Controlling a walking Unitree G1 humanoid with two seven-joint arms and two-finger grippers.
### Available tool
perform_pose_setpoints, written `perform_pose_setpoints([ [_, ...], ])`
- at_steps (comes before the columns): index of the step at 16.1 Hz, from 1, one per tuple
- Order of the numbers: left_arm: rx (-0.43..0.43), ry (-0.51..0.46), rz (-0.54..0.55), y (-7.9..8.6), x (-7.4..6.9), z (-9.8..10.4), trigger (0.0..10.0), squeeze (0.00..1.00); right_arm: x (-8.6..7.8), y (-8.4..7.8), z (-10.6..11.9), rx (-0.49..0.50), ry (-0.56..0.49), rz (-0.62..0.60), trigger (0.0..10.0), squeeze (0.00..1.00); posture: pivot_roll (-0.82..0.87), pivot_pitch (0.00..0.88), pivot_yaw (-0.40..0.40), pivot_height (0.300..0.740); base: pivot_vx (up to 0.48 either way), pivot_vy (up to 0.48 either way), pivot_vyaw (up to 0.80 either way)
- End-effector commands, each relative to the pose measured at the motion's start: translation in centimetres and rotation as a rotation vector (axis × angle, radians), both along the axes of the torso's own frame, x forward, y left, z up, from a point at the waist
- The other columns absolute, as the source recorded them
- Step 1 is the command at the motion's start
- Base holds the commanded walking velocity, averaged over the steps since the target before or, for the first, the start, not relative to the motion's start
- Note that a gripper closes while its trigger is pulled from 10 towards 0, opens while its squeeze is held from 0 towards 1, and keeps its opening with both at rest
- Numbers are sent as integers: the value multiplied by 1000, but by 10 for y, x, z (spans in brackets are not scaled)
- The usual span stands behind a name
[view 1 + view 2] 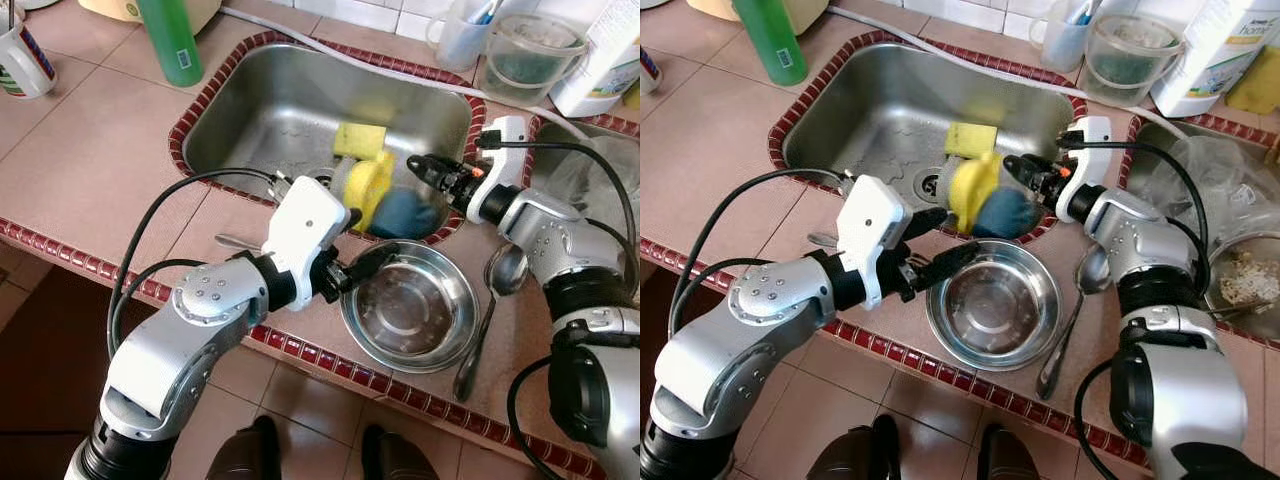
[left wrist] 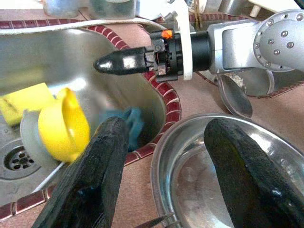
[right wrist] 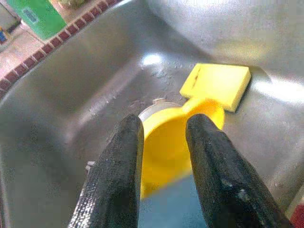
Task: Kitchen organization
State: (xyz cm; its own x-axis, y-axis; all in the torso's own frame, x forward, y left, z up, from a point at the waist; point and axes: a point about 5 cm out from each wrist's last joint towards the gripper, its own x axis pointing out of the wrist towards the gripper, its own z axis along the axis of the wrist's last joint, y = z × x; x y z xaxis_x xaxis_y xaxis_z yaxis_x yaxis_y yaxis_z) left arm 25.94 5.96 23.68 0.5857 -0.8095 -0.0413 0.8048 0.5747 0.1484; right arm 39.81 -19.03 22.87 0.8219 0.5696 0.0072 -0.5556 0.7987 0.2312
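Observation:
A steel bowl (image 1: 410,320) stands empty on the tiled counter in front of the sink (image 1: 270,110). My left gripper (image 1: 372,238) is open at the bowl's left rim, one finger (image 2: 99,161) outside the rim and the other over the inside. In the sink lie a yellow sponge (image 1: 358,140), a yellow cup (image 1: 365,185) on its side by the drain, and a blurred blue thing (image 1: 405,213). Over the sink's right side my right gripper (image 1: 415,162) is open, just above the cup (image 3: 166,142), with nothing between its fingers.
A long steel ladle (image 1: 490,310) lies right of the bowl, and a small utensil (image 1: 228,241) left of it. Behind the sink stand a green bottle (image 1: 170,40), a mug (image 1: 22,60), plastic tubs (image 1: 525,55) and a white bottle (image 1: 605,50). A dish with food (image 1: 1240,275) sits far right.

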Motion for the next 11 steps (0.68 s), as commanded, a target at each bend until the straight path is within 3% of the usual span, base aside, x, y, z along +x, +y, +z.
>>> perform_pose_setpoints([
  [1, -6, -18, -15, -1, -3, 3, 10000, 0, 1, -8, 6, -1, -19, -24, 10000, 1000, -13, 328, -20, 740, 0, 0, 0],
  [7, -46, -101, 115, 10, 15, 15, 10000, 0, 1, -10, 34, 44, -217, -76, 10000, 1000, 21, 253, -25, 740, 0, 0, 0],
  [11, -65, -147, 253, 19, 26, 20, 10000, 0, -14, 0, 38, 134, -351, -185, 10000, 1000, 51, 187, -27, 740, 0, 0, 0],
])
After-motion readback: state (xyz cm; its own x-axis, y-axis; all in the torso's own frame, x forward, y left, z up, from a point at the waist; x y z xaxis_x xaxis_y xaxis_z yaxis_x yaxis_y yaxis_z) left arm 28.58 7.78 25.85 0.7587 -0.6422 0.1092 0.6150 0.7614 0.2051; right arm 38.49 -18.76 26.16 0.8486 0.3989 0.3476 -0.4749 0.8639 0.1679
